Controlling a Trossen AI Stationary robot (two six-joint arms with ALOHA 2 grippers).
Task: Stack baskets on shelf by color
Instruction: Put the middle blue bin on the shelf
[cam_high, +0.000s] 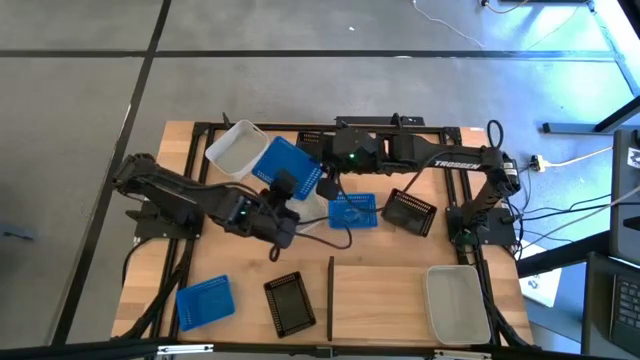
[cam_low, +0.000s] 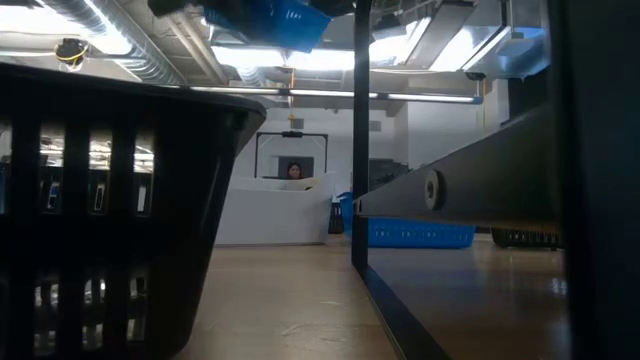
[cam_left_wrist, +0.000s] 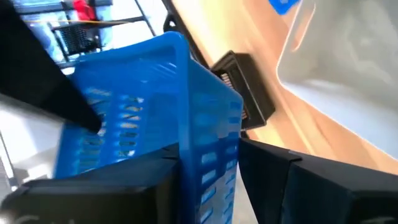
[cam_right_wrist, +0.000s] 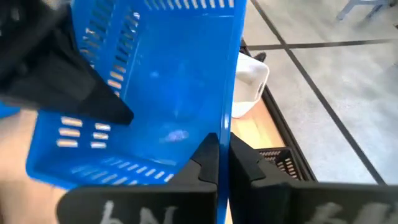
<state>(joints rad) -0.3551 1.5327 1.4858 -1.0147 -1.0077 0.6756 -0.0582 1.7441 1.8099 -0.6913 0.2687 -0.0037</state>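
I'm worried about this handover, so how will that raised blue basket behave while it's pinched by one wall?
Probably light: the right gripper holds the blue basket aloft, shut on one thin wall. The slotted plastic sides may flex a little, so it could tilt or swing about that pinch. The left gripper is also at its rim, which should help steady it.

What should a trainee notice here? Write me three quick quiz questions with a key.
1. True or false: the flat pale wooden shelf holds a blue basket.
2. The right pincer is shut on: A) a white tub, B) a blue basket, C) a black basket.
3. What colour is the basket beside the shelf's thin black bar, off the shelf?

Key:
1. False; it holds a translucent white plastic tub.
2. B, the lifted bright blue plastic basket.
3. Black: the black slotted plastic basket.
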